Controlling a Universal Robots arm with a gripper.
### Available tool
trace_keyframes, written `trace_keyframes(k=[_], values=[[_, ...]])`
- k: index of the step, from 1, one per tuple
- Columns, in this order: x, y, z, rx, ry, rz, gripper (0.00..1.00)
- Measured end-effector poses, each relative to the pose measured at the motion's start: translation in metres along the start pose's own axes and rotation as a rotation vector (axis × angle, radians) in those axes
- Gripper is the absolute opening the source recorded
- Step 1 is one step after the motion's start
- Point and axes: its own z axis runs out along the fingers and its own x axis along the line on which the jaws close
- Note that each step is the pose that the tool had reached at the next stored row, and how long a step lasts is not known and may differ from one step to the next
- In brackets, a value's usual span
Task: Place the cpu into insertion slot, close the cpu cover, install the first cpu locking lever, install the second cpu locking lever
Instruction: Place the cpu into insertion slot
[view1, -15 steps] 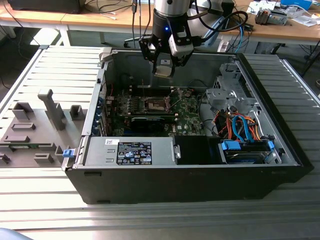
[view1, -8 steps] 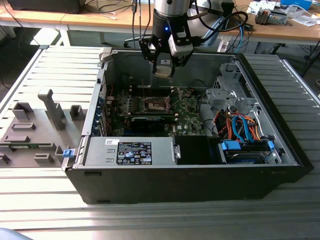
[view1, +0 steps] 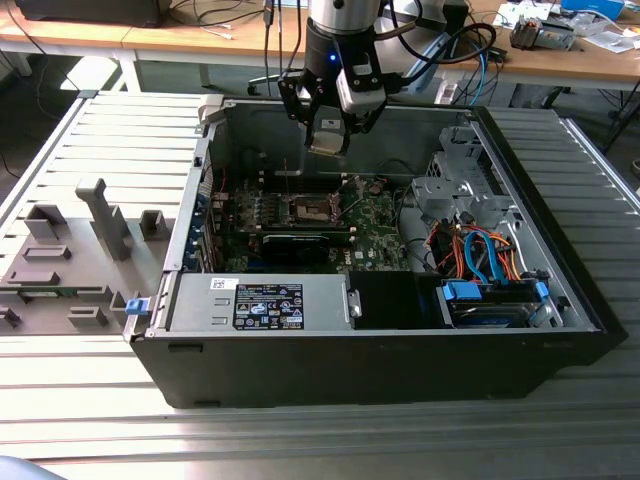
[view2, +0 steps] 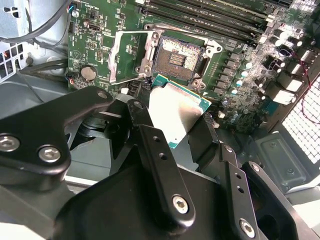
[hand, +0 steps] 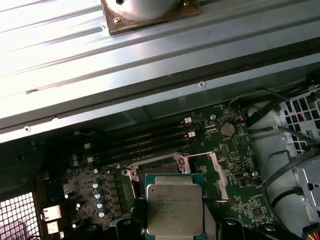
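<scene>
My gripper (view1: 328, 140) hangs above the open computer case (view1: 190, 250), shut on the cpu (view1: 328, 136), a flat silver-topped square. In the second wrist view the cpu (view2: 175, 112) sits between the black fingers (view2: 142, 117), tilted and just short of the insertion slot (view2: 177, 55). That slot is a dark square socket with a silvery rim on the green board, and nothing lies in it. The cpu cover (view2: 125, 55) stands swung open beside it. In the first wrist view the cpu (hand: 174, 210) overlaps the insertion slot's rim (hand: 150, 162), with the cpu cover (hand: 218, 172) to one side.
A long black expansion card (view1: 300, 243) lies near the socket (view1: 318, 208). A power supply (view1: 265, 300) fills the case's front. A drive cage with blue and orange cables (view1: 480, 260) is on the exterior view's right. Grey fixtures (view1: 70, 250) stand outside on the left. Memory slots (hand: 140, 137) run beside the socket.
</scene>
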Motion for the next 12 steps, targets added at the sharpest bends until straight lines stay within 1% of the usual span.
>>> trace_keyframes(k=[12], values=[[0.0, 0.0, 0.0003, -0.0002, -0.0013, 0.014, 0.54]])
